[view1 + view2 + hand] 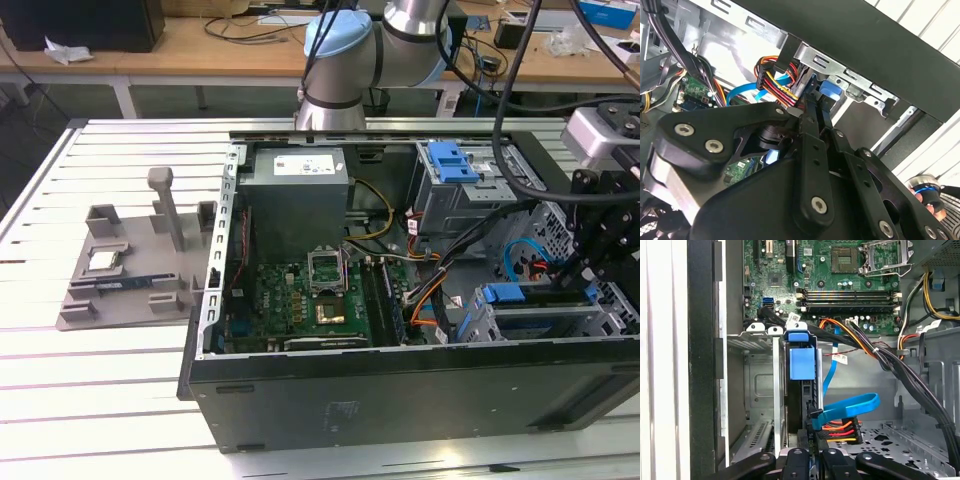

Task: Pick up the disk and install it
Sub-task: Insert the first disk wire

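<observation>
a: first wrist view puts the disk (801, 390) edge-on in the grey drive cage (757, 385), standing in its slot, and the gripper (809, 456) sits right at its near end. my worry is the cables: the blue data ribbon (850, 407) and the red-yellow-black power plug (840, 430) hang just beside that end.

b: so a snag?

a: that's my guess. if the arm drags sideways, a link could catch the ribbon, or tilt the carrier in its rails so it jams.

b: are the jaws clamped on it?

a: they look drawn close together around the disk's near edge, but contact is hidden, so i can't tell if they pinch it.

b: how does the disk look?

a: thin and dark from this edge, with a blue plastic carrier tab (802, 362) on top. exterior view has the blue carrier (545, 297) at the open pc case (400, 395)'s right end, on the slatted table (90, 400).
</observation>
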`<state>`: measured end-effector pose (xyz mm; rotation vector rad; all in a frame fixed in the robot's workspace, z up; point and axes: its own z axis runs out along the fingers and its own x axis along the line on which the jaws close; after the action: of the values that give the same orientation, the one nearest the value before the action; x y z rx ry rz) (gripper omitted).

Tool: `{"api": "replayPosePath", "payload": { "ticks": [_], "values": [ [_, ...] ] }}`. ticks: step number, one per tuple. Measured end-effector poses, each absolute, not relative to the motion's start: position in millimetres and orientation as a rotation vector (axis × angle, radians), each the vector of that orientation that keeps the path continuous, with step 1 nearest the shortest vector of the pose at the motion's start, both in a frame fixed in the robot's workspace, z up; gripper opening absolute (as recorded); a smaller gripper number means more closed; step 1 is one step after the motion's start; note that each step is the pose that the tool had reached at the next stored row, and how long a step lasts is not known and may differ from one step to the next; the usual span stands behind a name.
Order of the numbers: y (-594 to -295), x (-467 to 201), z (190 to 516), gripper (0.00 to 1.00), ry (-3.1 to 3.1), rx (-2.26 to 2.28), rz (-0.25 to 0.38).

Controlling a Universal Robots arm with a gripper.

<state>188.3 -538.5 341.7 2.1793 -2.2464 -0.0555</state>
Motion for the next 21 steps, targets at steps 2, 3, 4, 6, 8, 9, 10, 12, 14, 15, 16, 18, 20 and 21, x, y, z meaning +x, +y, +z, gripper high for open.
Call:
{"api": "replayPosePath", "payload": {
  "ticks": [2, 3, 4, 6, 8, 9, 10, 12, 14, 15, 16, 18, 20, 21],
  "values": [
    [-538.5, 188.4, 341.7, 0.17, -2.247, 2.179, -0.056],
    [-538.5, 187.4, 341.7, 0.17, -2.247, 2.181, -0.059],
    [-538.4, 186.6, 341.8, 0.17, -2.249, 2.182, -0.061],
    [-538.5, 185.0, 342.8, 0.17, -2.250, 2.183, -0.062],
    [-538.5, 185.0, 342.9, 0.17, -2.253, 2.187, -0.068],
    [-538.5, 185.0, 342.9, 0.17, -2.253, 2.187, -0.069],
    [-538.6, 185.0, 342.8, 0.17, -2.254, 2.187, -0.070],
    [-538.9, 185.0, 342.7, 0.17, -2.254, 2.187, -0.070],
    [-540.2, 185.1, 342.6, 0.17, -2.254, 2.187, -0.070],
    [-541.0, 185.1, 342.5, 0.17, -2.254, 2.187, -0.070],
    [-541.4, 185.2, 342.4, 0.17, -2.254, 2.187, -0.070],
    [-542.4, 185.4, 342.1, 0.17, -2.253, 2.188, -0.070],
    [-542.6, 185.4, 341.9, 0.17, -2.253, 2.188, -0.070],
    [-542.6, 185.5, 341.7, 0.17, -2.252, 2.188, -0.070]
  ]
}}
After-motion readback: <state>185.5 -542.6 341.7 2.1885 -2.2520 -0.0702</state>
